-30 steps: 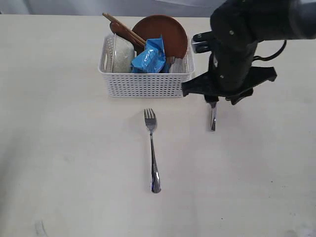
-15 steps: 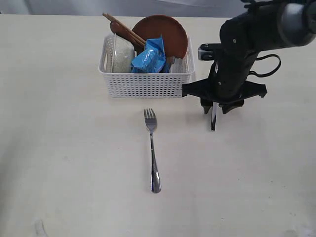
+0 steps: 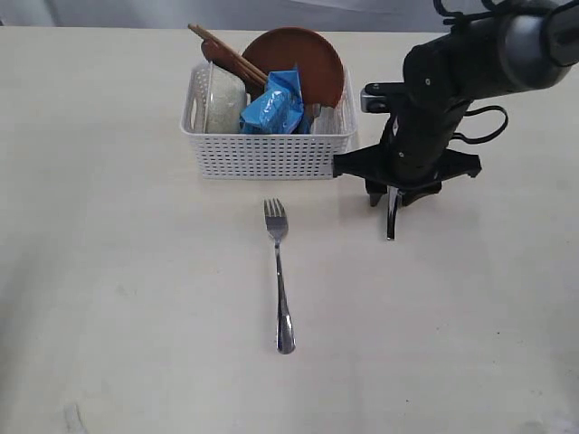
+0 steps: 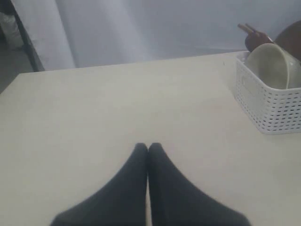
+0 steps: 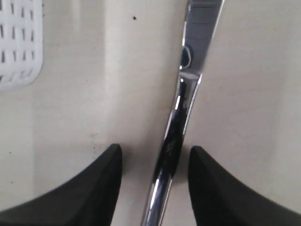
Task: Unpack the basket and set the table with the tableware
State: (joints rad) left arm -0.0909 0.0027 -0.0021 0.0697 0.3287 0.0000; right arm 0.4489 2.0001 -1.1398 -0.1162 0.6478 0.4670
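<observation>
Though near basket (image 3: 267, 155), right hand (image 5: 155, 151) wide astride knife (image 5: 181, 107)

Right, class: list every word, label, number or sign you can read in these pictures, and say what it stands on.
No text can be read.
The blue bag in the basket bears pale print, too small and blurred to read.
The fork and knife show no legible marks.

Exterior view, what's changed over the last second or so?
The right arm has come down toward the knife; the right gripper stays open astride the knife, nothing grasped or released. The knife, fork, basket and its contents stayed put.
</observation>
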